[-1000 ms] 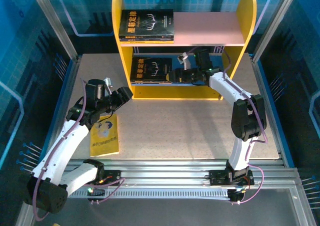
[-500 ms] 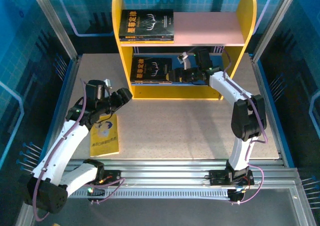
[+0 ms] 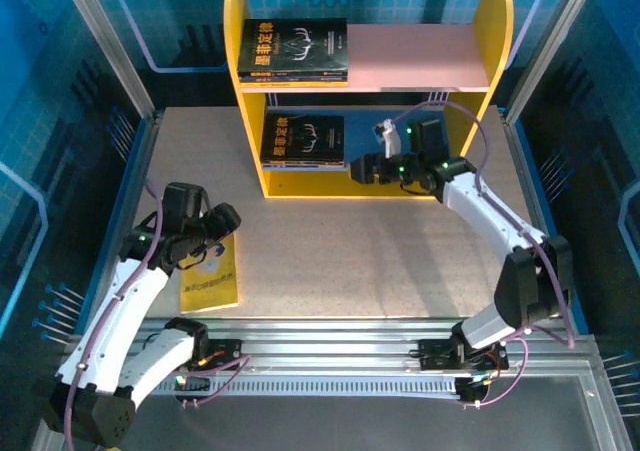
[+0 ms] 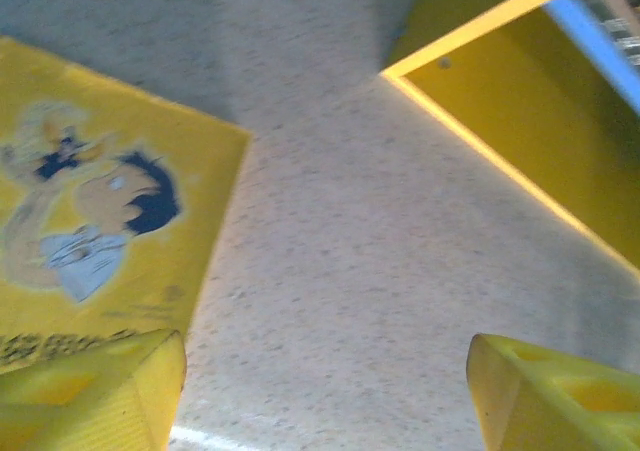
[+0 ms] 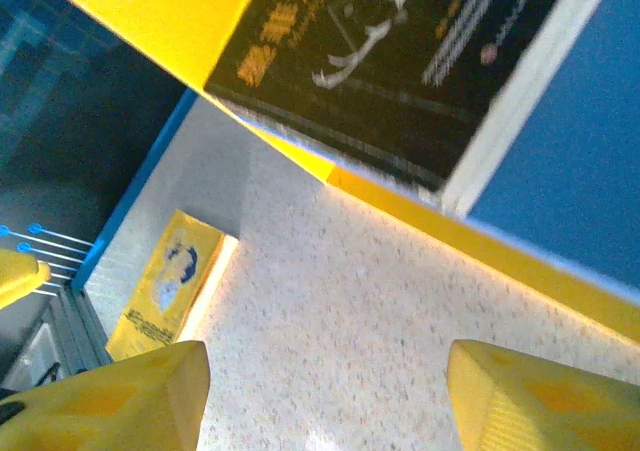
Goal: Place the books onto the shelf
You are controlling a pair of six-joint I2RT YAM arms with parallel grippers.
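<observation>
Speckled tabletop [image 3: 400, 261]: the shelf [image 3: 492, 41] stands far — black books [image 3: 295, 46] on both boards, yellow book [image 3: 212, 279] near left. Left gripper [image 4: 325, 391] beside it and right gripper [image 5: 325, 386] at the shelf gape empty.

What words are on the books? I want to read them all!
"墨菲定律": yellow title on the top black book.
"墨菲定律": the same title on the lower black book.
Small white print on both: too small to read.
Yellow book: print too blurred to read.
</observation>
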